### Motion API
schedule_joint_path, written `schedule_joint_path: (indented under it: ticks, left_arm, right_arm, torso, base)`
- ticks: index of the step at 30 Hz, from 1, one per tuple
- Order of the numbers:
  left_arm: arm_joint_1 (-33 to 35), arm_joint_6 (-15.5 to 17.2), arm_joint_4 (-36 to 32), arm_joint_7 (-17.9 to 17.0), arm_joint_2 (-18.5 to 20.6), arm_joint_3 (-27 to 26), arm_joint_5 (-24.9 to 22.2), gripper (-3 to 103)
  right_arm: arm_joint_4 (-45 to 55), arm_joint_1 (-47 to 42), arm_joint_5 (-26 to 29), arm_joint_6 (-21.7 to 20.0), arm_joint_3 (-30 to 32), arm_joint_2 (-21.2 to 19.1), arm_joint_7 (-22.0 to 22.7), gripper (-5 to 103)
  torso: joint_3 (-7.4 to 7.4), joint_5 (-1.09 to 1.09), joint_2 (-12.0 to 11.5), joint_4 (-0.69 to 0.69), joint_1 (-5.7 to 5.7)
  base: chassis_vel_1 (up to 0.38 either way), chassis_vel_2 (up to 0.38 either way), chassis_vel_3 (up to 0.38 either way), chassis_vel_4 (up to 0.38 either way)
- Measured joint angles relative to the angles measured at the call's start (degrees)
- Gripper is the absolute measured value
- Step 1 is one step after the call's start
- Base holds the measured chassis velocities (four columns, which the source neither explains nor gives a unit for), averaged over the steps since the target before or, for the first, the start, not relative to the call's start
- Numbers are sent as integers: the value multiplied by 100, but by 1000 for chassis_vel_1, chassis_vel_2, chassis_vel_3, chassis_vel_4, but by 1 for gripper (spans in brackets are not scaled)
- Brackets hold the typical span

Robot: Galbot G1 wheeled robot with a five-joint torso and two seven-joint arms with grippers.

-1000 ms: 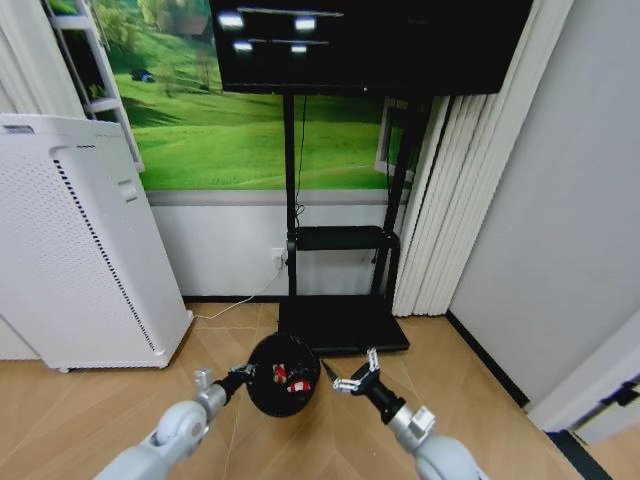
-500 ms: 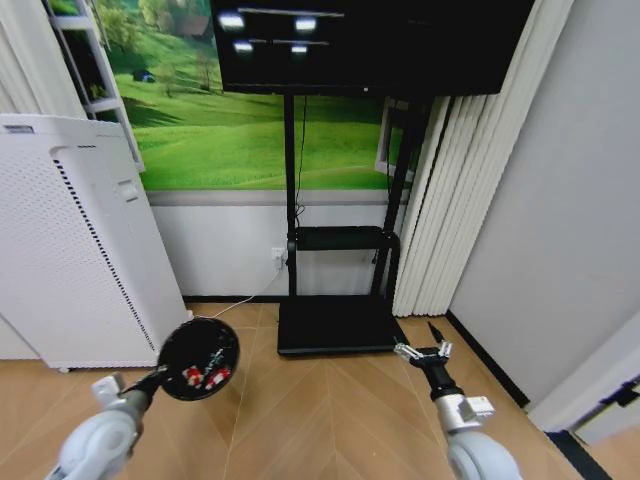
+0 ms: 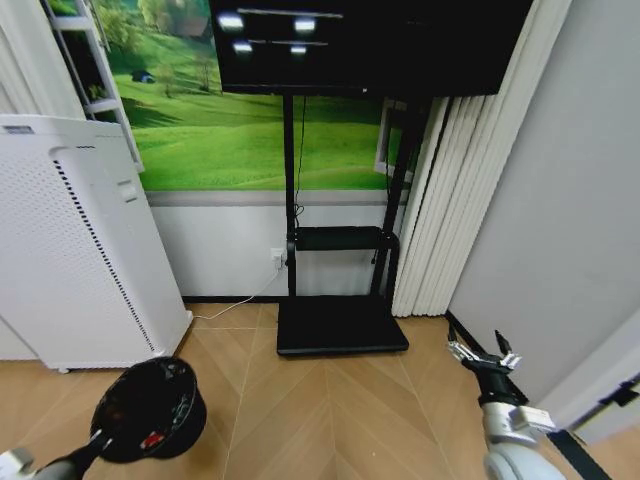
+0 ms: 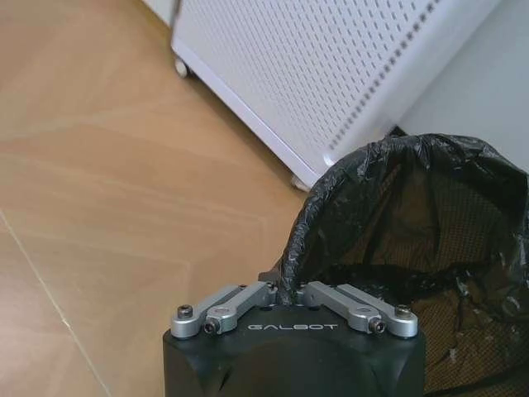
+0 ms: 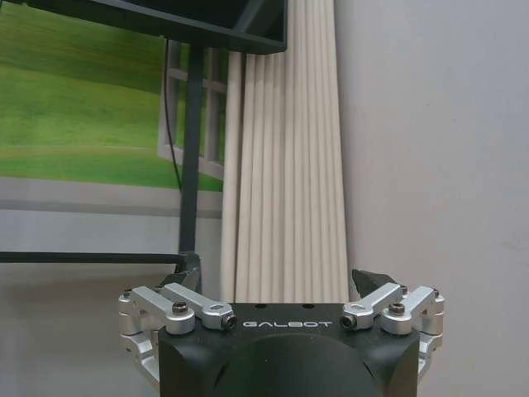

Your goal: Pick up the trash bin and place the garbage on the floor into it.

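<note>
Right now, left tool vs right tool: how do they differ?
The left tool is shut on the trash bin, pinching its lined rim; the right tool is open and holds nothing. The left tool sits low at the robot's left, next to the white perforated appliance; the right tool is out to the robot's right, near the grey wall. Both are the same black GALBOT tool with silver linkages.

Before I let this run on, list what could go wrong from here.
1. The left gripper pinches only the rim of the trash bin, over the liner; the bin could slip or swing.
2. The bin looks tilted, and red-and-white garbage lies inside; more tilt might spill it.
3. The bin hangs close to the white perforated appliance and could bump it.
</note>
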Motion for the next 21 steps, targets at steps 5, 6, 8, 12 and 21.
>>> schedule_joint_path:
  ticks: [5,6,8,12,21]
  left_arm:
    - [454,-301,268,400,-131,-348,113,2]
    - [454,-301,268,400,-131,-348,113,2]
    - [535,-360,309,415,-258,-415,3,2]
    - [573,-375,294,401,-382,-415,-64,2]
    - [665,-378,196,295,-686,-378,-68,2]
  right_arm:
    - [-101,82,-52,-10,42,149,26,100]
    - [-101,82,-52,-10,42,149,26,100]
    - [-210,122,-140,-12,14,215,-9,100]
    - [-269,199,-169,-35,-46,232,-41,100]
    - [-408,528,-114,-103,-313,194,21,100]
  torso:
    - [1,-1,0,1,0]
    - [1,-1,0,1,0]
    - [1,-1,0,0,0]
    - [1,-2,0,-1,0]
    - [1,0,0,0,0]
  base:
    - [0,0,0,0]
    - [0,0,0,0]
    - [0,0,0,0]
    - [0,0,0,0]
    - [9,5,-6,-14]
